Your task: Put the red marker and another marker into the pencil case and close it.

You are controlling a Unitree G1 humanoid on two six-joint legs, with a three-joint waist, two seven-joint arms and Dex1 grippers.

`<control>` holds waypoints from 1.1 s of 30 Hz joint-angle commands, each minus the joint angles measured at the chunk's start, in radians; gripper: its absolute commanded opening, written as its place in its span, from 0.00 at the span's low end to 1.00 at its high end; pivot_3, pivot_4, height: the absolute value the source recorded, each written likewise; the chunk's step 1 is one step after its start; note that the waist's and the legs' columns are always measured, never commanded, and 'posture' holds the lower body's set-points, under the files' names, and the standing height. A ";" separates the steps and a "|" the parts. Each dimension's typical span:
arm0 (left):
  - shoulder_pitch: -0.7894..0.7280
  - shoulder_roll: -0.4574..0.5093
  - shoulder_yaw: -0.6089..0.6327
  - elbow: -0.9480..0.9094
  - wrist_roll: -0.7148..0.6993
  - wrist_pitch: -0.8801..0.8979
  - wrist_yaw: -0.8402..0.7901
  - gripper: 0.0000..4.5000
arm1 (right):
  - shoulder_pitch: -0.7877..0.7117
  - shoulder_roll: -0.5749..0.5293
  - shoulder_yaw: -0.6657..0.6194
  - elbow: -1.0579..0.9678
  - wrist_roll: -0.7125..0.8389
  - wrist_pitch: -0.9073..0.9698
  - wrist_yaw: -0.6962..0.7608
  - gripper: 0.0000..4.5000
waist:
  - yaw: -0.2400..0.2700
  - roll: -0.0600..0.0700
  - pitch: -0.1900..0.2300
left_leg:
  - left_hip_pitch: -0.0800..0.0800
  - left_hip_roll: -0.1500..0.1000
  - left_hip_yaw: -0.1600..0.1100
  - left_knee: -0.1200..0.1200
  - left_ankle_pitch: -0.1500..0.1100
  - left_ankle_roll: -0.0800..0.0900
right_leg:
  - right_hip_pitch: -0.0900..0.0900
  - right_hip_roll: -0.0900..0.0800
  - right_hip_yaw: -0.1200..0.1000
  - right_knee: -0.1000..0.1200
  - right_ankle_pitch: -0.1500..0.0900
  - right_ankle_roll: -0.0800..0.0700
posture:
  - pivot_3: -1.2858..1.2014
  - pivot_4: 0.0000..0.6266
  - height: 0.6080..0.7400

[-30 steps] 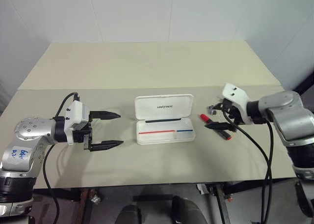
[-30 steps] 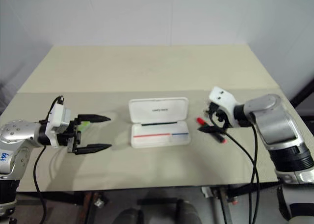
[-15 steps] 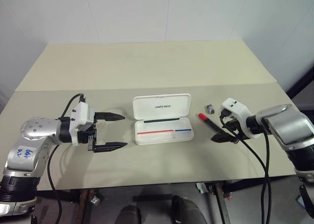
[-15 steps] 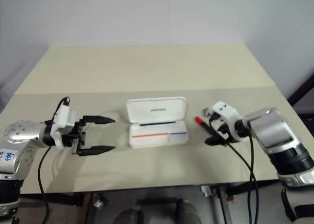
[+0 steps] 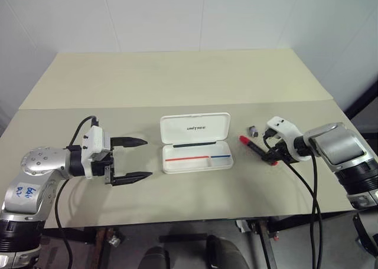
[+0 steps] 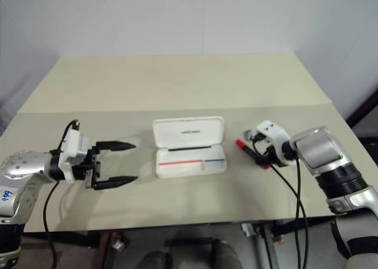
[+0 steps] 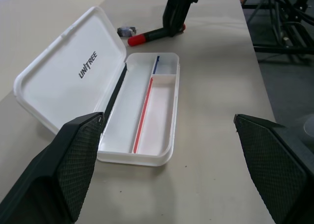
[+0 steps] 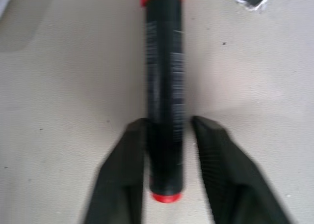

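Our right gripper [image 8: 167, 150] is closing on the slim black red-capped marker [image 8: 164, 86] on the table, ready to lift it; the open white plastic pencil case [image 5: 196, 144] waits between it and our left gripper [image 5: 133, 160], spread wide and empty.

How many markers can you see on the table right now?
1. The red marker lies on the table, to the right of the open pencil case, with the right gripper closing around its barrel. A second marker may be hidden behind the left gripper.

The red marker [image 8: 164, 111] has its cap cut off at the frame edge (barrel print blurred).
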 commanded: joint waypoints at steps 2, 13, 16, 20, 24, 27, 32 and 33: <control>0.003 0.002 0.027 -0.039 -0.026 -0.006 0.011 1.00 | -0.008 -0.036 0.016 -0.003 -0.026 -0.056 0.012 0.13 | -0.001 0.000 0.000 | 0.000 0.000 0.000 0.000 0.000 0.000 | 0.000 0.000 0.000 0.000 0.000 0.000 | 0.52 0.24 1.00; 0.022 0.008 0.067 0.013 -0.022 -0.049 -0.003 1.00 | 0.053 -0.254 0.012 -0.147 -0.101 -0.460 0.204 0.13 | -0.002 0.001 0.001 | -0.001 0.000 0.001 -0.001 -0.001 0.001 | -0.001 0.001 0.001 -0.002 -0.001 0.001 | 0.52 0.24 1.00; 0.031 0.010 0.082 0.028 -0.017 -0.059 -0.004 1.00 | 0.045 -0.215 0.001 -0.237 -0.069 -0.444 0.235 0.13 | -0.014 0.001 0.001 | 0.000 0.002 0.002 -0.001 -0.001 0.000 | -0.001 0.002 0.002 -0.001 -0.001 0.001 | 0.52 0.24 1.00; 0.049 0.017 0.098 0.040 -0.008 -0.070 0.001 1.00 | 0.025 -0.140 0.027 -0.298 -0.066 -0.449 0.255 0.13 | -0.024 0.001 0.001 | 0.001 0.003 0.002 -0.001 -0.001 0.000 | -0.001 0.004 0.004 -0.001 -0.001 0.001 | 0.52 0.24 1.00; 0.072 0.025 0.118 0.043 -0.001 -0.062 0.023 1.00 | 0.011 -0.076 0.082 -0.263 -0.128 -0.548 0.260 0.13 | -0.023 0.001 0.001 | 0.002 0.003 0.003 -0.001 -0.001 0.000 | -0.001 0.005 0.006 0.000 -0.001 0.001 | 0.52 0.24 1.00; 0.090 0.027 0.128 0.029 -0.008 -0.056 0.033 1.00 | -0.026 -0.013 0.110 -0.201 -0.165 -0.606 0.255 0.13 | -0.023 0.001 0.001 | 0.002 0.003 0.004 0.000 -0.001 0.000 | -0.001 0.005 0.007 0.000 -0.001 0.001 | 0.52 0.24 1.00; 0.132 0.022 0.147 -0.018 -0.016 -0.042 0.060 1.00 | -0.148 0.132 0.173 -0.022 -0.240 -0.737 0.251 0.13 | -0.026 0.001 0.001 | 0.003 0.003 0.006 -0.001 -0.002 0.000 | -0.001 0.005 0.009 0.001 -0.001 0.001 | 0.52 0.24 1.00; 0.138 0.021 0.151 -0.024 -0.017 -0.040 0.065 1.00 | -0.167 0.156 0.179 0.011 -0.252 -0.757 0.249 0.13 | -0.027 0.001 0.001 | 0.003 0.004 0.006 -0.001 -0.002 0.000 | -0.001 0.006 0.010 0.000 -0.001 0.001 | 0.52 0.24 1.00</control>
